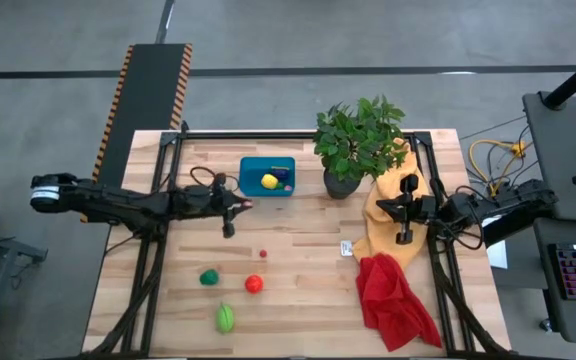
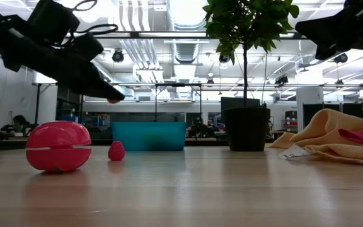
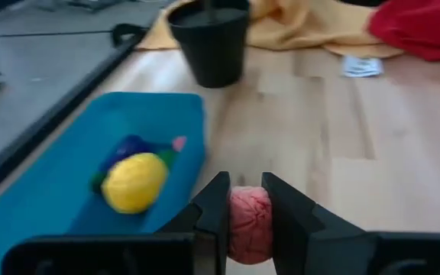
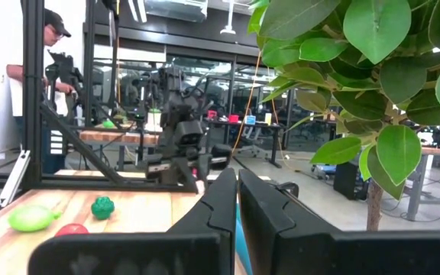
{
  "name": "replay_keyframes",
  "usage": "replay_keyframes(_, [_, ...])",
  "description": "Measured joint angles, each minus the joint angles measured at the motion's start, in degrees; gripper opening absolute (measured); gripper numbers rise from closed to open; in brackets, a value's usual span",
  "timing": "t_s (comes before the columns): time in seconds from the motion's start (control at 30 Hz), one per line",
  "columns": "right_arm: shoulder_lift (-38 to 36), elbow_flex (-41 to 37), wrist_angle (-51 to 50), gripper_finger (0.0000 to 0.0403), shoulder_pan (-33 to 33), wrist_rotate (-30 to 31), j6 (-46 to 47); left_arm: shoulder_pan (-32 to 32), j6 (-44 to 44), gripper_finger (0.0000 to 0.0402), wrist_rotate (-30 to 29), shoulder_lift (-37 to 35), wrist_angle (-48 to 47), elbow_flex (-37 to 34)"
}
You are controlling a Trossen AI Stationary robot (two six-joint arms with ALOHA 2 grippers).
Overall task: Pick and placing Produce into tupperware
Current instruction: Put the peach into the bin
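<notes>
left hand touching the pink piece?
Touching. The left wrist view shows the left hand with both fingers pressed against the sides of the pink piece, no gap either side, held beside the teal box.

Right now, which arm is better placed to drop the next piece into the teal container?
Left. The left gripper already holds a pink piece in its fingers, just beside the teal container. The right gripper sits shut and empty over the yellow cloth.

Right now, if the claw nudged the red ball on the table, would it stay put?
Probably not. The red ball looks round and smooth on bare wood, so it would likely roll. It seems to be a small plastic toy, so probably light and rigid.
</notes>
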Motion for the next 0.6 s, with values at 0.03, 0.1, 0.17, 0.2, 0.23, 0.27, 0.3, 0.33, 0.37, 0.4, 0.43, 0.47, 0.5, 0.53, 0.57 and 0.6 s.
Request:
replay_keyframes(0.03, [0.0,0.0,0.0,0.0009,0.0,0.0,0.0,0.3,0.3,0.0046,-1.1,0.4,0.2,0.3])
replay_keyframes(0.1, [0.0,0.0,0.0,0.0009,0.0,0.0,0.0,1.3,0.3,0.0046,-3.3,1.3,0.5,1.4])
replay_keyframes(0.17, [0.0,0.0,0.0,0.0009,0.0,0.0,0.0,2.3,0.3,0.0046,-6.5,2.5,0.7,2.2])
replay_keyframes(0.2, [0.0,0.0,0.0,0.0009,0.0,0.0,0.0,2.9,0.3,0.0046,-7.8,3.2,0.7,2.6])
replay_keyframes(0.23, [0.0,0.0,0.0,0.0009,0.0,0.0,0.0,3.6,0.3,0.0046,-8.9,4.0,0.6,2.9])
replay_keyframes(0.27, [0.0,0.0,0.0,0.0009,0.0,0.0,0.0,4.4,0.3,0.0046,-9.7,4.8,0.5,3.3])
replay_keyframes(0.3, [0.0,0.0,0.0,0.0009,0.0,0.0,0.0,5.1,0.3,0.0046,-10.1,5.6,0.6,3.5])
replay_keyframes(0.33, [0.0,0.0,0.0,0.0009,0.0,0.0,0.0,5.9,0.2,0.0046,-10.2,6.5,0.6,3.8])
replay_keyframes(0.37, [0.0,0.0,0.0,0.0009,0.0,0.0,0.0,6.6,0.2,0.0046,-10.2,7.4,0.6,4.1])
replay_keyframes(0.4, [0.0,0.0,0.0,0.0009,0.0,0.0,0.0,7.2,0.2,0.0046,-10.2,8.4,0.6,4.4])
replay_keyframes(0.43, [0.0,0.0,0.1,0.0009,0.0,0.0,0.0,7.7,0.2,0.0046,-10.2,9.5,0.5,4.7])
replay_keyframes(0.47, [0.0,0.0,0.1,0.0009,0.0,0.0,0.0,8.2,0.2,0.0046,-10.3,10.5,0.6,5.0])
replay_keyframes(0.5, [0.0,0.0,0.1,0.0009,0.0,0.0,0.0,8.5,0.2,0.0046,-10.2,11.7,0.5,5.2])
replay_keyframes(0.53, [0.0,0.0,0.1,0.0009,0.0,0.0,0.0,8.8,0.2,0.0046,-10.2,12.7,0.5,5.5])
replay_keyframes(0.57, [0.0,0.0,0.1,0.0009,0.0,0.0,0.0,9.0,0.2,0.0046,-10.2,13.6,0.5,5.8])
replay_keyframes(0.6, [0.0,0.0,0.1,0.0009,0.0,0.0,0.0,9.0,0.2,0.0046,-10.2,14.5,0.5,6.2])
